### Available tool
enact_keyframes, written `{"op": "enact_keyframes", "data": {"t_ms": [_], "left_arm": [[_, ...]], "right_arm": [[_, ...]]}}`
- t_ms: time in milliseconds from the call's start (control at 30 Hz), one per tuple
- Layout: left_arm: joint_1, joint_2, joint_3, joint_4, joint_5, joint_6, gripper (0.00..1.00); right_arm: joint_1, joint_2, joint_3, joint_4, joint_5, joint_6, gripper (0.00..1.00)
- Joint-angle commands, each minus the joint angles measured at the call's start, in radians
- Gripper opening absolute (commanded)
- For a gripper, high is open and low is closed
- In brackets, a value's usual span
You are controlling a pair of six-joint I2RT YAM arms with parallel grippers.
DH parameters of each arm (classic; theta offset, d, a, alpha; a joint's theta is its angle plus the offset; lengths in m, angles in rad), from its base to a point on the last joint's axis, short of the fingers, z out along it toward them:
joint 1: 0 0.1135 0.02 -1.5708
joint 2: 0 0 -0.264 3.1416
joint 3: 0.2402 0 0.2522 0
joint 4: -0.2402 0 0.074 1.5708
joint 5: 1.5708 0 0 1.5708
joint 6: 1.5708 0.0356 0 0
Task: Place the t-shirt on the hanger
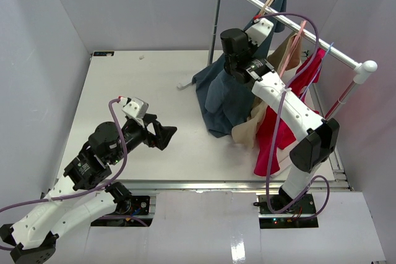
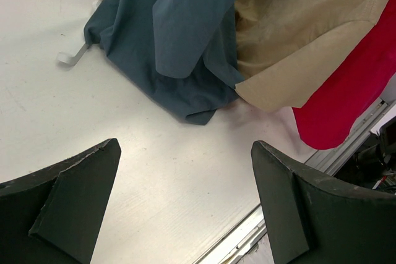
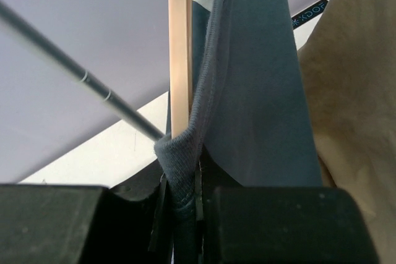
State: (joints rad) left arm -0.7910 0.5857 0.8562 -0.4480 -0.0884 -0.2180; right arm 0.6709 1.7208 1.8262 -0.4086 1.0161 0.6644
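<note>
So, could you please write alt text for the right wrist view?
The right gripper's fingers pinch the ribbed edge of the slate-blue t-shirt, beside the pale wooden hanger. A metal rod crosses behind on the left; a tan garment hangs at right.

A robotics lab test cell. Plain pale walls box in a white tabletop on three sides. Two white-and-black robot arms, the left arm and the right arm, are bolted at its near edge, with purple cables looped along them. A small metal clothes rack stands at the back right of the tabletop, holding a blue t-shirt, a beige garment and a red garment.
</note>
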Motion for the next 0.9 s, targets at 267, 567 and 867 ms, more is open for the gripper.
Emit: {"op": "enact_keyframes", "data": {"t_ms": [267, 567, 867], "left_arm": [[0.004, -0.036, -0.01, 0.004, 0.029, -0.002, 0.98], [0.004, -0.051, -0.017, 0.001, 0.038, 0.001, 0.98], [0.004, -0.069, 0.012, -0.01, 0.076, 0.0, 0.98]], "right_arm": [[-0.032, 0.075, 0.1, 0.1, 0.051, 0.045, 0.08], [-0.032, 0.044, 0.074, 0.101, 0.051, 0.027, 0.21], [-0.029, -0.041, 0.007, 0.147, 0.012, -0.037, 0.65]]}}
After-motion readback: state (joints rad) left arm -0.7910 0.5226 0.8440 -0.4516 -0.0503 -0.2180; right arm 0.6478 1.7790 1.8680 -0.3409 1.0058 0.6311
